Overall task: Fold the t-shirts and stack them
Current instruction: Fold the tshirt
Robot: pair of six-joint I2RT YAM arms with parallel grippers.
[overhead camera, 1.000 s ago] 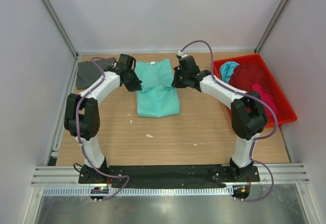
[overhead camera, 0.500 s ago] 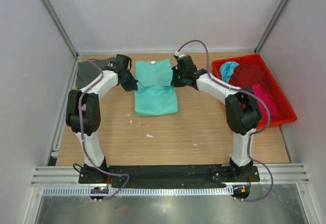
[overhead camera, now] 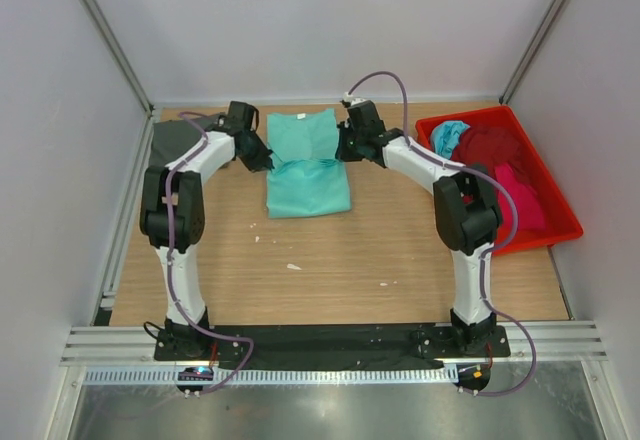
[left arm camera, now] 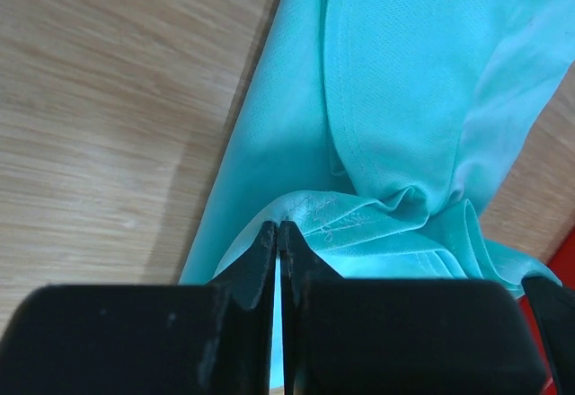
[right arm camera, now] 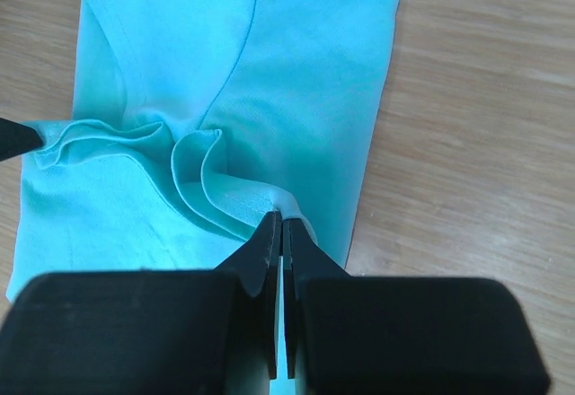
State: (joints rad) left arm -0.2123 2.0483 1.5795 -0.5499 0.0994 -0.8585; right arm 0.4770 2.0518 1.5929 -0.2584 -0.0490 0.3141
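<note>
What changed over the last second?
The left end effector and right end effector moved toward the table's far edge, dragging the pinched fold of the mint green t-shirt along. Its near hem slid away from the bases. Both grips stayed shut on the cloth. The dark grey t-shirt and red tray are unchanged.

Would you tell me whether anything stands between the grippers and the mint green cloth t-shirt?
Nothing visible does: the left gripper and right gripper are each shut on a bunched edge of the mint green cloth t-shirt. The dark grey cloth t-shirt lies on its left, the red plastic tray on its right.
</note>
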